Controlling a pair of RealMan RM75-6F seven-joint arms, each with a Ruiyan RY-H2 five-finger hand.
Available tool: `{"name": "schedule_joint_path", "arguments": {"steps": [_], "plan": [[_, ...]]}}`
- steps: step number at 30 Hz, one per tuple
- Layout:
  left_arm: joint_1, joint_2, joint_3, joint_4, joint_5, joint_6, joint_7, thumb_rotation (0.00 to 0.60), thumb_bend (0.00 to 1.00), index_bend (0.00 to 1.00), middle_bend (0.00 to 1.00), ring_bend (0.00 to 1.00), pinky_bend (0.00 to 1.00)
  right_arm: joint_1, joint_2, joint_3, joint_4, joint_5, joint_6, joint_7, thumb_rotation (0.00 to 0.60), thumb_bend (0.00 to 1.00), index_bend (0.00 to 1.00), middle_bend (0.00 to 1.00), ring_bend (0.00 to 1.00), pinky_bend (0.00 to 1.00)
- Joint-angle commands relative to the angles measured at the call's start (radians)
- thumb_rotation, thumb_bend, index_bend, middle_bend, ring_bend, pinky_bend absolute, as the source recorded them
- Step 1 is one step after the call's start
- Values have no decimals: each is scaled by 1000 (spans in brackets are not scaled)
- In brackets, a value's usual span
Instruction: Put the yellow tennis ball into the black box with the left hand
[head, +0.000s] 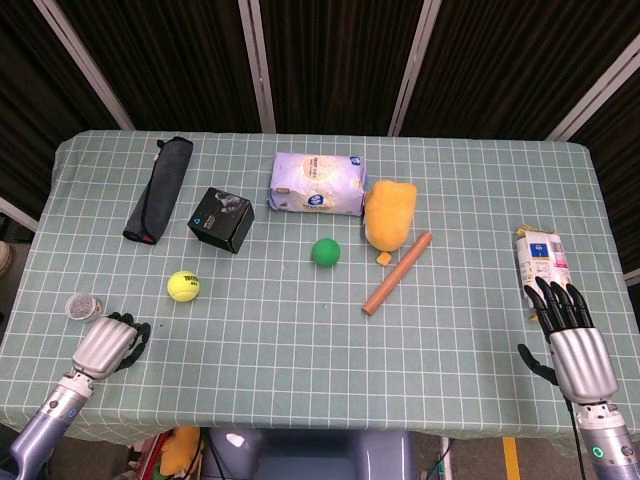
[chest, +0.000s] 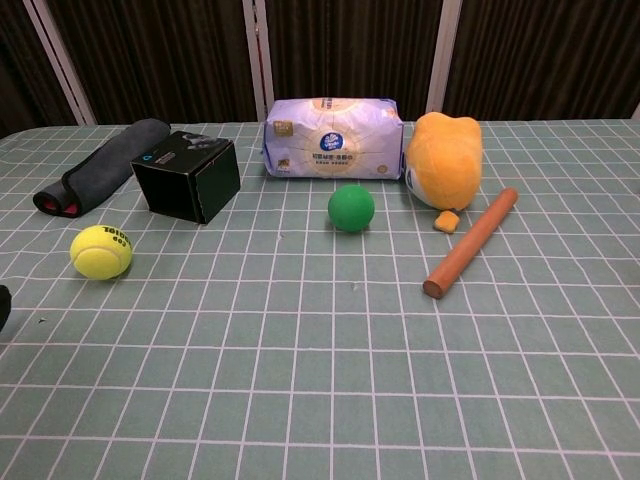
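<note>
Near the table's front-left corner the left hand (head: 108, 343) sits low with fingers curled in, holding nothing; it should open before reaching up and right to the ball (head: 183, 285), then close around its middle so it cannot roll. Bright yellow, fuzzy, with dark lettering, the ball lies loose on the cloth, just short of the box (head: 222, 219). Far right, the right hand (head: 568, 325) rests with fingers straight and apart
</note>
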Motion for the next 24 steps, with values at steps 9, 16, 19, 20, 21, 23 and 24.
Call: {"name": "schedule_joint_path", "arguments": {"steps": [9,16,19,20,21,23,24], "plan": [[-81,-65,-41,14,-37,-83,-44,600,423,571,675,458,493,0,15,-4,-23,8,-12,-3,600,313,0,0,0,0],[-117,-89,-57,14,-42,-97,-54,600,423,543,655,457,493,4,19,-6,-27,4,-16,-1,600,313,0,0,0,0],[-131,-97,-59,16,-44,-110,-52,600,422,538,648,457,493,4,20,-4,-27,5,-15,2,600,313,0,0,0,0],[-135,-100,-61,19,-47,-115,-49,600,422,536,646,457,493,4,20,-4,-28,5,-14,3,600,313,0,0,0,0],[-139,-103,-62,22,-51,-122,-46,600,422,535,644,457,494,4,21,-3,-28,5,-13,4,600,314,0,0,0,0],[-148,-108,-66,29,-61,-137,-43,600,422,535,643,457,493,3,23,-3,-28,5,-11,7,600,313,0,0,0,0],[-153,-110,-67,32,-65,-145,-41,600,422,534,643,457,493,3,23,-3,-28,4,-10,8,600,314,0,0,0,0]]}}
